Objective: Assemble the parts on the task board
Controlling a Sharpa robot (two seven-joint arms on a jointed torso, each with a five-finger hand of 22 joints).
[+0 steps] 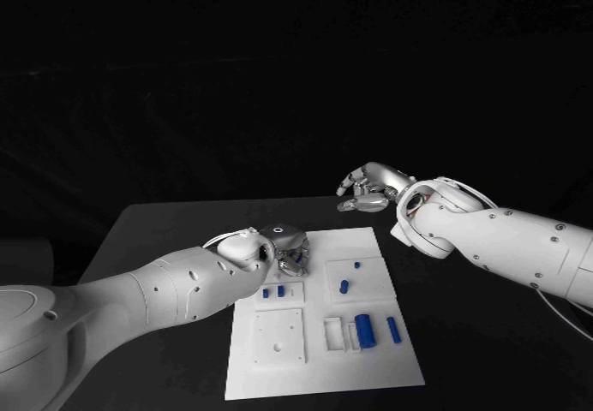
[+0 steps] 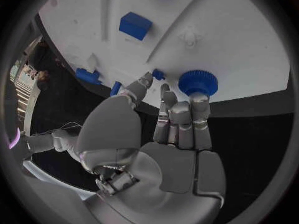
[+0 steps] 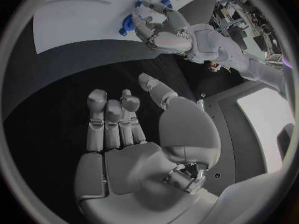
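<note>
Surface: black table (image 1: 161, 227) in a dark room, with the white board (image 1: 371, 360) lying flat at its middle.
Left hand: left hand (image 1: 287, 248) hangs over the board's far left corner, fingertips (image 2: 199, 98) touching a round ribbed blue knob (image 2: 197, 81); whether it truly grips the knob I cannot tell.
Right hand: right hand (image 1: 371, 190) hovers beyond the board's far edge, well apart from it, fingers loosely spread and holding nothing.
Knob place: at the board's edge, just beside a small blue peg (image 2: 159, 74).
Doing it well: I judge the step to be seating or turning the knob. Keep it upright over its hole, press straight down, let the fingers close evenly round the ribs, and keep the thumb off the peg.
Count, head view: two small blocks (image 1: 273, 292) side by side; one short round peg with a small bit (image 1: 358, 265) behind it; one thick cylinder (image 1: 365, 326); one thin pin (image 1: 393, 330).
Count, left wrist view: one knob, one peg, two blocks, some blue pieces at the left.
</note>
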